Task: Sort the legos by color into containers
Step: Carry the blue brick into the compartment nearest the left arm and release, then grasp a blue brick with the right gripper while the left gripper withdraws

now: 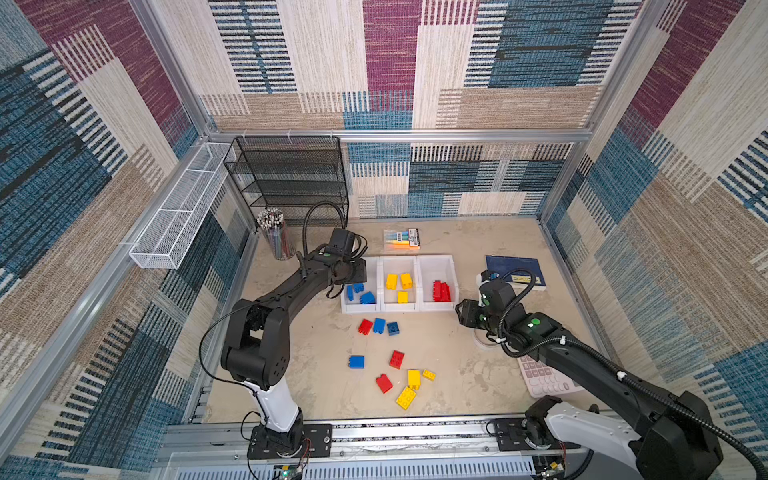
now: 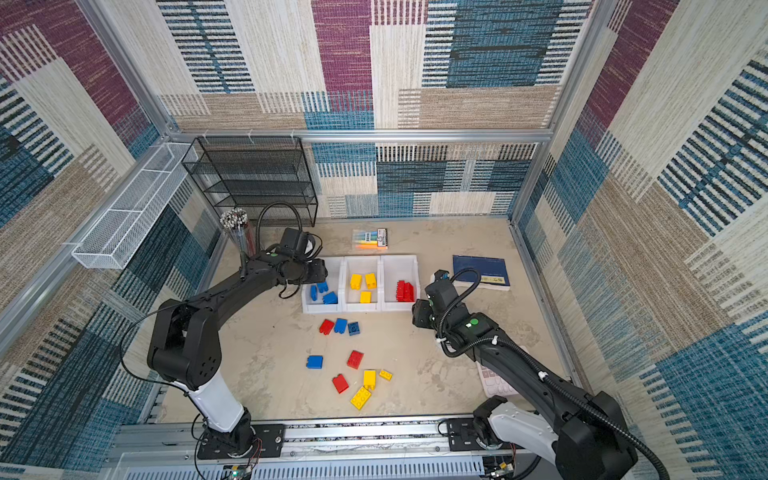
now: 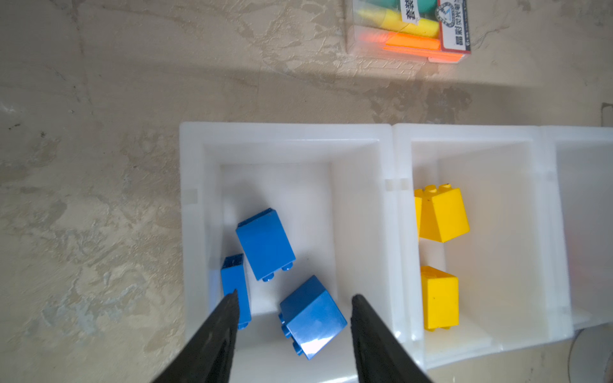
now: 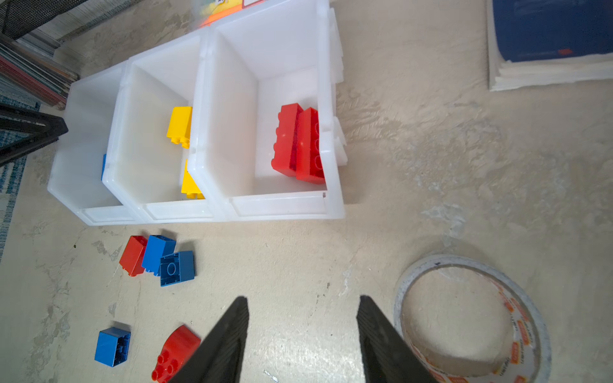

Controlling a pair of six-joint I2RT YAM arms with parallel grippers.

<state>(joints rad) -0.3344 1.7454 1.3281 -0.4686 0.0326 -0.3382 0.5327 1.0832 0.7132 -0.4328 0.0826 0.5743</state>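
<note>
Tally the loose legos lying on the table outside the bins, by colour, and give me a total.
Red legos: 3
Blue legos: 3
Yellow legos: 3
Total: 9

Three joined white containers [image 4: 278, 205]: red legos [image 4: 297, 142] in one end, yellow legos [image 4: 179, 124] in middle. On bench [image 4: 431, 165], loose legos [image 4: 156, 258]; right pincer [image 4: 302, 298] parted, empty, beside tape roll [image 4: 524, 328].
</note>
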